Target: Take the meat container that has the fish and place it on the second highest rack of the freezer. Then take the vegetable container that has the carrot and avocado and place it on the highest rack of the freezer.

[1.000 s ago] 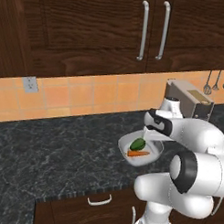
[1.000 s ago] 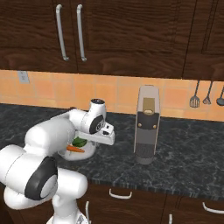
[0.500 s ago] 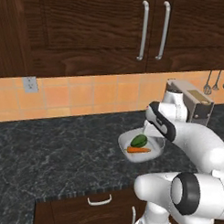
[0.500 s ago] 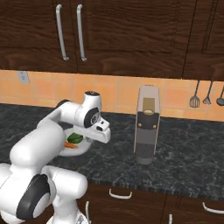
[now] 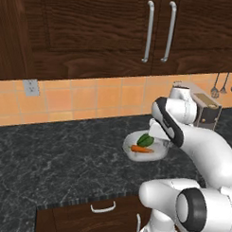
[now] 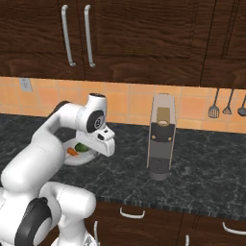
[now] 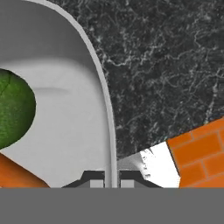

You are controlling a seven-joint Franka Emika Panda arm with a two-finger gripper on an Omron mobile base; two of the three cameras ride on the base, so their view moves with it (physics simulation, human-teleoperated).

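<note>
Vegetable container (image 5: 146,149): shallow pale-grey tray, seen above the dark marbled counter (image 5: 50,163); whether it rests on the counter or is lifted clear cannot be told. It lies left of the coffee machine (image 6: 160,139), well apart from it.

Carrot (image 5: 141,149): orange, lying flat in the container, long axis running roughly parallel to the counter's front edge in the left base view; which end is the tip cannot be told.

Avocado (image 5: 145,139): dark green lump just behind the carrot, on the wall side, seemingly touching it.

Gripper (image 7: 111,180): jaws drawn narrow and pinched on the container's rim, which is seen passing between the two fingertips in the hand view.
</note>
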